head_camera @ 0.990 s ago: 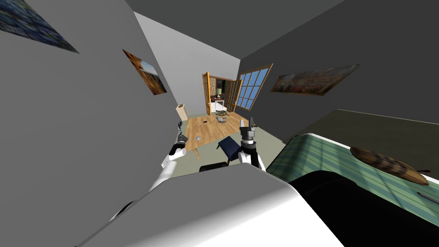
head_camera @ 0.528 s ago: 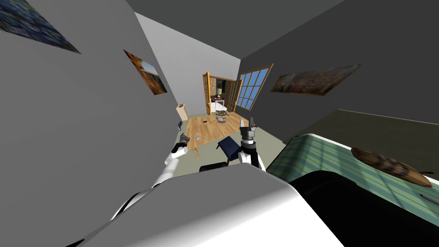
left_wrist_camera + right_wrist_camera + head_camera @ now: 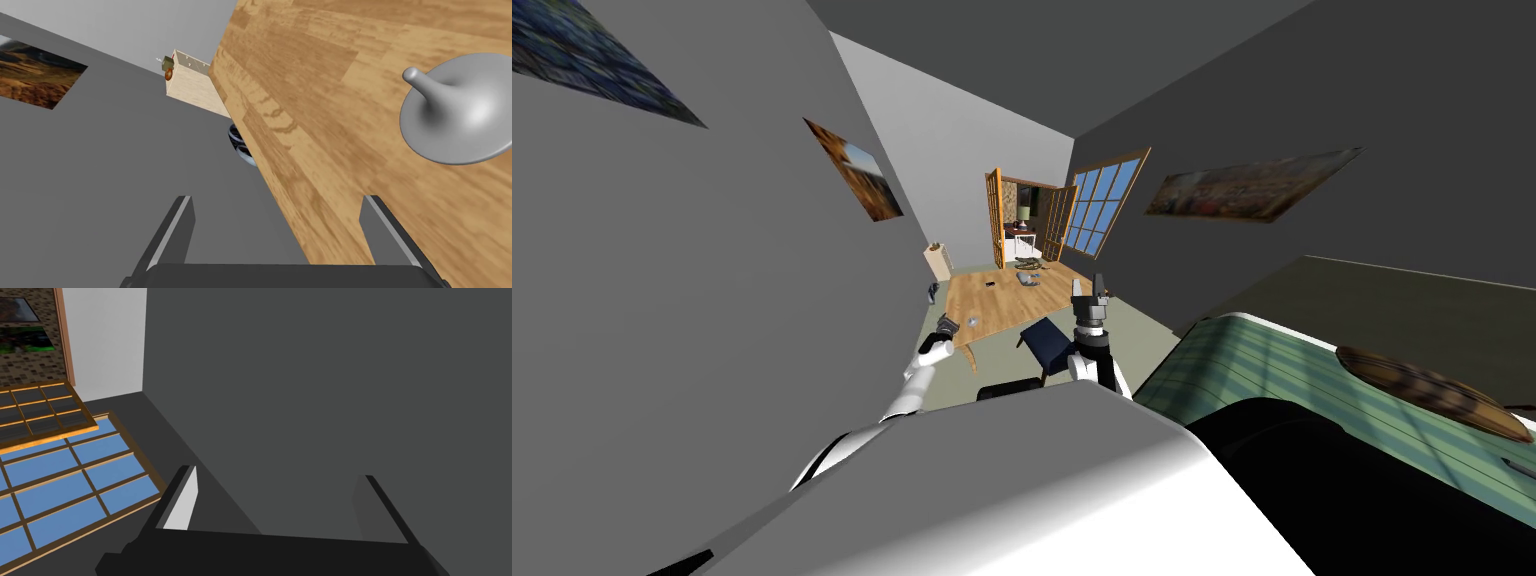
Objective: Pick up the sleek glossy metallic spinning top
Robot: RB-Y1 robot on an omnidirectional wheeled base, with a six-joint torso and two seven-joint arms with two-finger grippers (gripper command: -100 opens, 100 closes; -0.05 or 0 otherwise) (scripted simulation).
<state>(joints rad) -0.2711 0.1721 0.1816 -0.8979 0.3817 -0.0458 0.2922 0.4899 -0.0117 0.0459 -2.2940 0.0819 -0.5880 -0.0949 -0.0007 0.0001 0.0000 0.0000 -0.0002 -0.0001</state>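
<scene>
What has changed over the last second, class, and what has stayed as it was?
The left gripper has swung in toward the wooden table and the grey spinning top. It is open and grips nothing; the top lies off to one side of its fingers. The right gripper stayed raised and open. Top and table did not move.

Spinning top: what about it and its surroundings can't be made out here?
- Grey spinning top: left wrist view, rim cut off by the picture's edge; its own disc hides the tip beneath.
- Shiny dark round thing: left wrist view, half hidden behind the wooden table edge; unidentifiable.
- Items on the pale cabinet: left wrist view, too small.
</scene>
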